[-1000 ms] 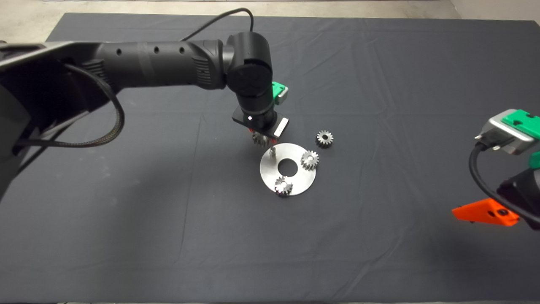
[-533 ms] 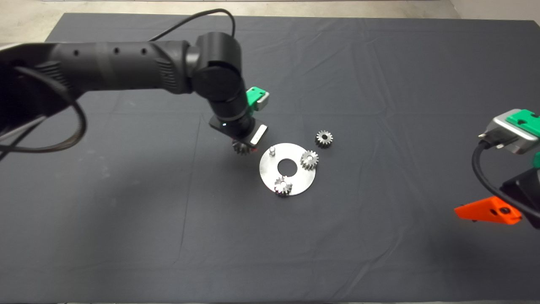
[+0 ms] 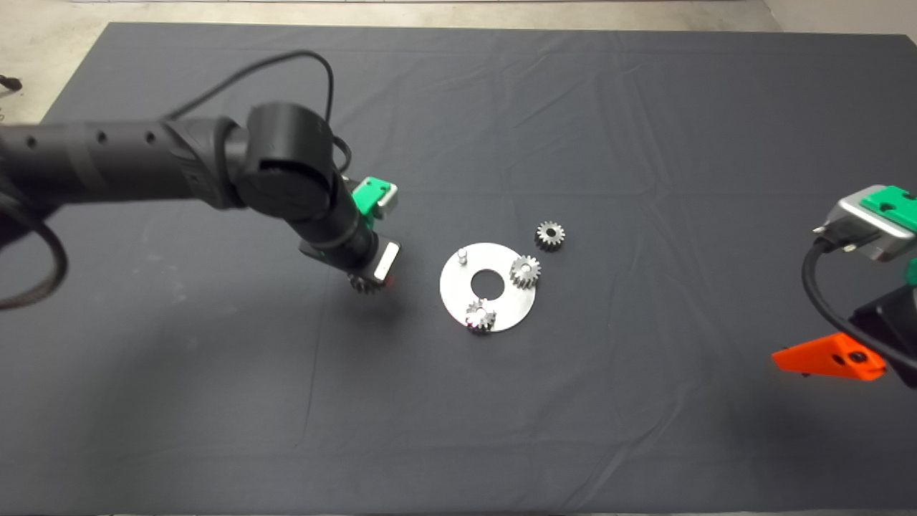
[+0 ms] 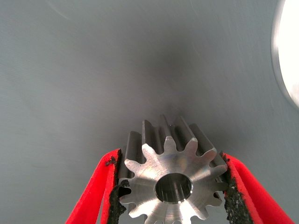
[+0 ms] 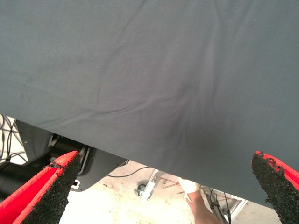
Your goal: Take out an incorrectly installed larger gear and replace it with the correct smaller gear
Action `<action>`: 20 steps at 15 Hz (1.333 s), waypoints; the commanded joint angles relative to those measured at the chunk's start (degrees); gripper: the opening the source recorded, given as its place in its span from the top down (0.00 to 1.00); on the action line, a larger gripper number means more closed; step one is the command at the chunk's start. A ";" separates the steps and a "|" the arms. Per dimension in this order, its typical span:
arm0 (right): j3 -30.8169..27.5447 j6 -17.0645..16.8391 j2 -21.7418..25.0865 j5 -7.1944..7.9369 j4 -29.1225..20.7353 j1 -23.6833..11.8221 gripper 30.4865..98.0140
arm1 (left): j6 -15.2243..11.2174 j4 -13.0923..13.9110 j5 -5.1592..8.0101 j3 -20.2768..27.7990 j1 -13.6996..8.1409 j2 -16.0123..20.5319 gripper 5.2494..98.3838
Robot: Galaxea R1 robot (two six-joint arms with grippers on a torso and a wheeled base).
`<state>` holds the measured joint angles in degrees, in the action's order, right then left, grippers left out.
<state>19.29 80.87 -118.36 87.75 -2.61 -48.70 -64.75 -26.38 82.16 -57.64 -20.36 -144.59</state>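
Observation:
My left gripper (image 3: 367, 282) is shut on the larger gear (image 3: 364, 284) and holds it above the mat, left of the round silver plate (image 3: 458, 294). In the left wrist view the gear (image 4: 173, 182) sits between the two red fingers (image 4: 100, 186), its bright face and dark centre hole showing, with the plate's edge (image 4: 287, 56) off to one side. The smaller gear (image 3: 551, 235) lies loose on the mat just beyond the plate's far right rim. The plate carries two small gears (image 3: 525, 271) (image 3: 481, 316) and one bare peg (image 3: 463, 254). My right gripper (image 3: 831, 358) is parked at the lower right, open.
The dark mat (image 3: 645, 401) covers the table. The right wrist view shows the mat's edge (image 5: 140, 161) between that gripper's widely spread fingers (image 5: 56, 179), with floor, cables and what looks like a person's foot (image 5: 196, 205) beyond it.
My left gripper has carried the larger gear off the plate's peg and away to the left, a little nearer the front. The peg now stands bare. The right arm has stayed put.

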 commanded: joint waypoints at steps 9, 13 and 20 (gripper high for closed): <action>-0.14 0.34 0.01 0.67 -1.17 -0.78 0.02 | -0.82 -0.87 0.19 2.98 -0.56 0.93 0.59; -0.14 0.34 0.01 0.67 -1.17 -0.81 0.02 | -0.64 -1.13 0.19 2.81 -0.30 0.76 0.58; -0.15 0.34 0.01 0.67 -1.17 -0.78 0.02 | -0.64 -1.22 0.19 2.11 -0.30 0.92 0.54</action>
<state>19.29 80.87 -118.41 87.70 -2.61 -48.70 -65.12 -27.01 82.23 -55.67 -19.59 -144.15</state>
